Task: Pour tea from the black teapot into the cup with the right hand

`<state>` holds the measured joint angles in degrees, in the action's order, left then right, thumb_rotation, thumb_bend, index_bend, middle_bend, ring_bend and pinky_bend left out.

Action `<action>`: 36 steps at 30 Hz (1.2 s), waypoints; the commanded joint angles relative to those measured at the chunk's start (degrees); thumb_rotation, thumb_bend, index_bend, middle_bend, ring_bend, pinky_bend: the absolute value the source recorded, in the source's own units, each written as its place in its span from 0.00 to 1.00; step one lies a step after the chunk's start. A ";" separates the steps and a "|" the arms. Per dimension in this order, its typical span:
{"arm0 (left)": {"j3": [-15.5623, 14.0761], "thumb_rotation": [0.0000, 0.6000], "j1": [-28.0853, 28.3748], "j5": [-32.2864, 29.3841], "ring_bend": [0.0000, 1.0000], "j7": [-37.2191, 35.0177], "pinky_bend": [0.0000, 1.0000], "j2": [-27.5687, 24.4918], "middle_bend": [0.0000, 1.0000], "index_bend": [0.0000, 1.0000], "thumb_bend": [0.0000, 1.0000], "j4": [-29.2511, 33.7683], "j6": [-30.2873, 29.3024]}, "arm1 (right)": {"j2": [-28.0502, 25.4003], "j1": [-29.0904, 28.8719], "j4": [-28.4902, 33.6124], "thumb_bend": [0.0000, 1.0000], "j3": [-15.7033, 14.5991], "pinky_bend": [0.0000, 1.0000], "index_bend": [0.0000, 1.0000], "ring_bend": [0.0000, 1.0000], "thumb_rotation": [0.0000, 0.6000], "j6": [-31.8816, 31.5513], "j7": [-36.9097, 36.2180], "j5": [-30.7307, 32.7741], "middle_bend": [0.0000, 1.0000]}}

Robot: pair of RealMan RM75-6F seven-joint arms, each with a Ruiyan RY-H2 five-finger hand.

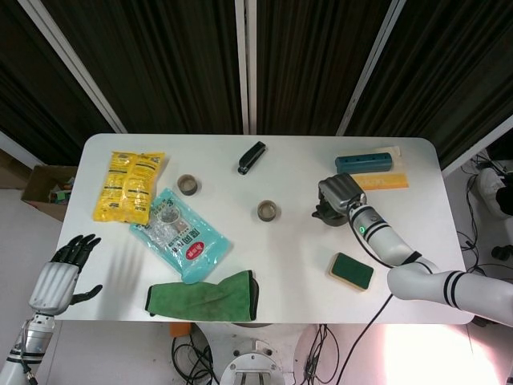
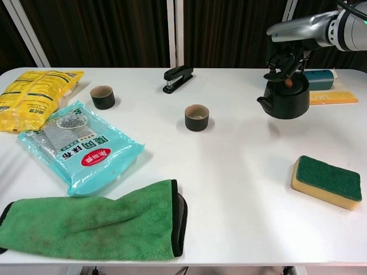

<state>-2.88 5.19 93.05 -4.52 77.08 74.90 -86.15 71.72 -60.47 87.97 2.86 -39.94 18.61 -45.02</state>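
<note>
The black teapot (image 2: 285,100) hangs slightly above the table at the right, spout pointing left. My right hand (image 2: 285,55) grips its top handle from above. From the head view the right hand (image 1: 338,195) covers most of the teapot (image 1: 323,213). A dark cup (image 2: 196,117) stands mid-table to the left of the teapot, also seen as the cup (image 1: 268,211). A second cup (image 2: 102,97) stands further left. My left hand (image 1: 61,277) is off the table's left front corner, fingers spread and holding nothing.
A green and yellow sponge (image 2: 325,181) lies front right. Behind the teapot are a teal case (image 2: 318,79) and a yellow ruler (image 2: 334,97). A stapler (image 2: 177,78), a blue packet (image 2: 77,146), a yellow bag (image 2: 31,97) and a green cloth (image 2: 94,220) lie to the left.
</note>
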 commanded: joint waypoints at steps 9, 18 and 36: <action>0.12 1.00 -0.03 -0.42 0.08 -0.33 0.23 0.20 0.09 0.12 0.13 -0.51 0.19 | 0.94 0.33 -1.34 0.44 0.85 0.64 1.00 0.92 0.89 0.33 -0.53 -0.76 1.00; 0.39 1.00 -0.25 -1.15 0.08 -0.92 0.23 0.09 0.09 0.12 0.13 -1.00 0.22 | 3.08 0.57 -4.66 0.43 2.12 0.64 1.00 0.92 0.89 1.41 -2.74 -5.42 1.00; 0.89 1.00 -0.40 -2.38 0.08 -1.55 0.23 0.23 0.09 0.12 0.13 -1.75 0.71 | 11.52 -0.79 -21.94 0.43 4.84 0.63 1.00 0.90 0.89 5.38 -22.64 -30.27 1.00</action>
<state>-1.99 4.80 90.67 -6.07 77.31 73.15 -85.43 81.96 -60.66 67.59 7.52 -35.02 -2.64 -73.82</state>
